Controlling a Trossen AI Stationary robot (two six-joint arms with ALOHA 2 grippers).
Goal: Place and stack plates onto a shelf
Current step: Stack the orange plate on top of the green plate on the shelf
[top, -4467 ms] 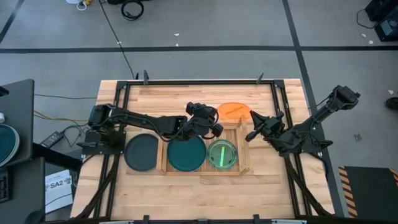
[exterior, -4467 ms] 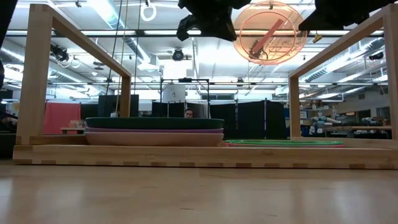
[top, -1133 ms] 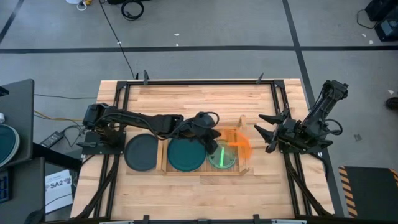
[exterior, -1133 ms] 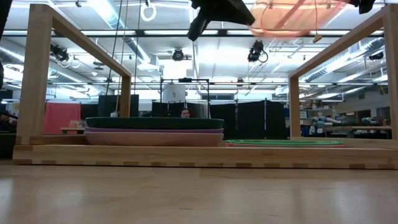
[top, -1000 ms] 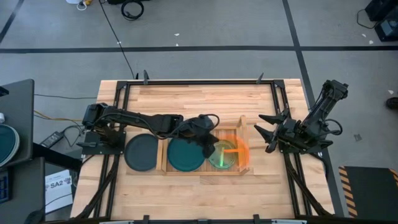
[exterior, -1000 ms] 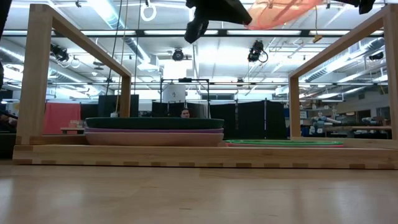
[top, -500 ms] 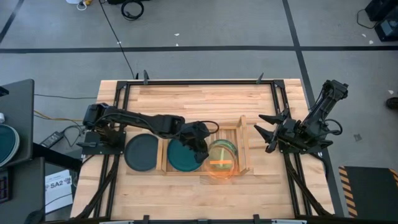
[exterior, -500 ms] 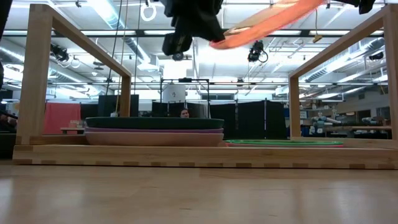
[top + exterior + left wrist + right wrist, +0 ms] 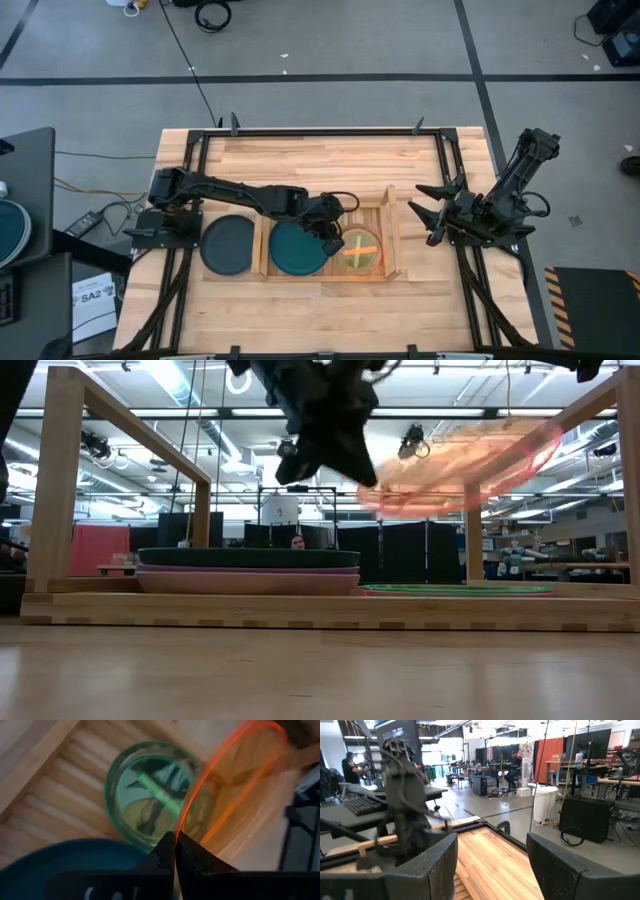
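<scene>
Now the orange plate hangs over the green one
Left tool (image 9: 175, 840) pinches the see-through orange plate (image 9: 360, 250) by its rim, nearly level, directly above the green plate (image 9: 150, 790) in the shelf (image 9: 392, 240)'s right half; right tool (image 9: 428, 213) waits spread wide, off to the side.

Bright overhead ceiling lights; moving orange plate (image 9: 455, 460) blurred.
</scene>
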